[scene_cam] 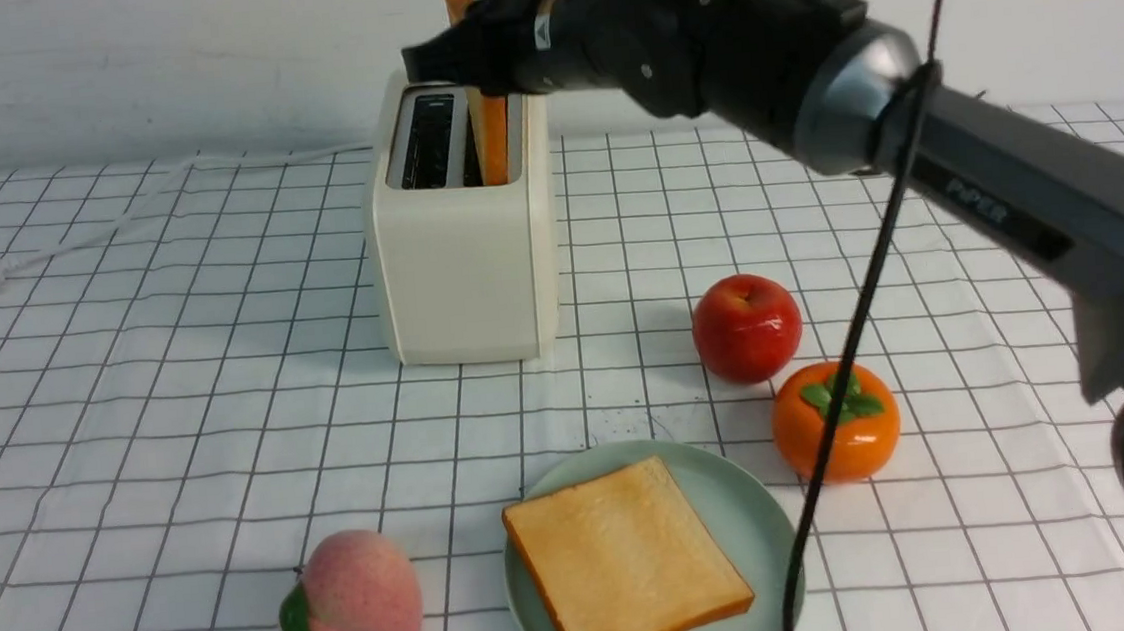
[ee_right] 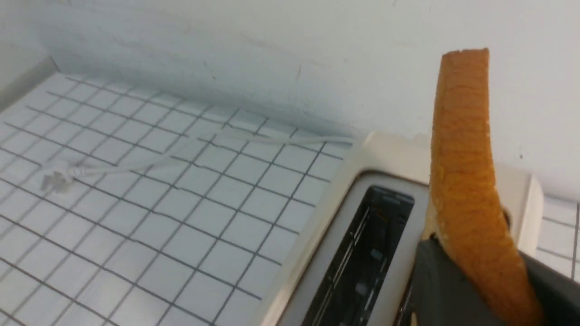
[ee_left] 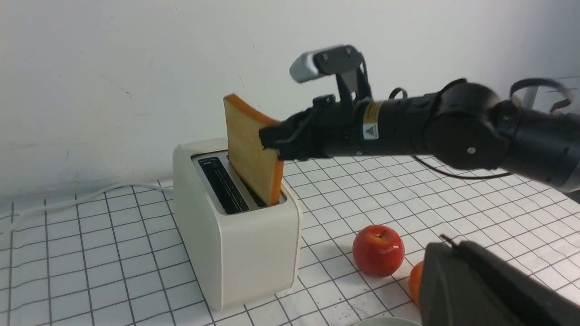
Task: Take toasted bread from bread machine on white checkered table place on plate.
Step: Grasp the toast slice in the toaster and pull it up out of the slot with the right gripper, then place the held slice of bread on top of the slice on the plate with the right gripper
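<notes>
Illumination: bright, even, diffuse. Shadows: soft and faint on the table [scene_cam: 127, 390], close to the toaster [scene_cam: 462, 253] and apple [scene_cam: 746, 329]. Front view: sharp. Right wrist view: slightly soft; toast [ee_right: 466, 181], nearest the lens, mildly blurred.

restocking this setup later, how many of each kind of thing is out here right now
toast slices: 2
fruits: 3 (apple, persimmon, peach)
toaster: 1
plate: 1
total: 7

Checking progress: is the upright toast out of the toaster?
Partly in: the toast has its lower end inside the toaster slot.
</notes>
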Action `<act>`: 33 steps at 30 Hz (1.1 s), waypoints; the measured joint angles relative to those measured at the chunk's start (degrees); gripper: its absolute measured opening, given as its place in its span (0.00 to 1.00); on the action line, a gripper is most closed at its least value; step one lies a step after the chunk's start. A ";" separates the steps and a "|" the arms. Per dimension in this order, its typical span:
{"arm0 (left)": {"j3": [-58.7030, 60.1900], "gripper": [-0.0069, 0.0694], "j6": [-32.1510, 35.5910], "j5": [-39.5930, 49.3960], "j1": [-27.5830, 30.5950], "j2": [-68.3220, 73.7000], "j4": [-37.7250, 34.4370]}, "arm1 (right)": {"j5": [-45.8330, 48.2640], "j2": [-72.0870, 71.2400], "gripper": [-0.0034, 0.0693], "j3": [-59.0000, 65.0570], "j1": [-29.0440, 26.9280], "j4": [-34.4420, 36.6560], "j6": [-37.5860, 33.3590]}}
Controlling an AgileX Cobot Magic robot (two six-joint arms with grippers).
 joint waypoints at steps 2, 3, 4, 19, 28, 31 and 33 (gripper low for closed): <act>0.00 0.07 0.00 0.00 0.00 0.00 0.00 | 0.59 -2.01 0.19 0.00 0.00 0.39 0.00; 0.00 0.07 0.00 0.00 0.00 0.00 0.00 | 1.45 -3.33 0.19 -0.06 0.00 0.78 -0.40; 0.00 0.07 0.00 0.00 0.00 0.00 0.00 | 3.02 -4.92 0.19 -0.06 0.00 1.45 -1.32; 0.00 0.07 -0.07 7.85 0.00 0.00 0.00 | 41.34 -19.11 0.19 1.95 -0.70 27.50 -30.55; 4.06 0.07 -3.28 23.30 0.00 0.00 0.00 | 46.28 -27.64 0.19 15.60 -2.90 29.95 -31.51; 6.88 0.07 -3.51 26.16 0.00 0.00 0.00 | 44.83 -35.86 0.19 28.92 -2.90 30.57 -31.67; 8.39 0.07 -3.55 26.51 0.00 0.00 0.00 | 41.88 -41.45 0.19 36.72 -2.90 31.01 -31.67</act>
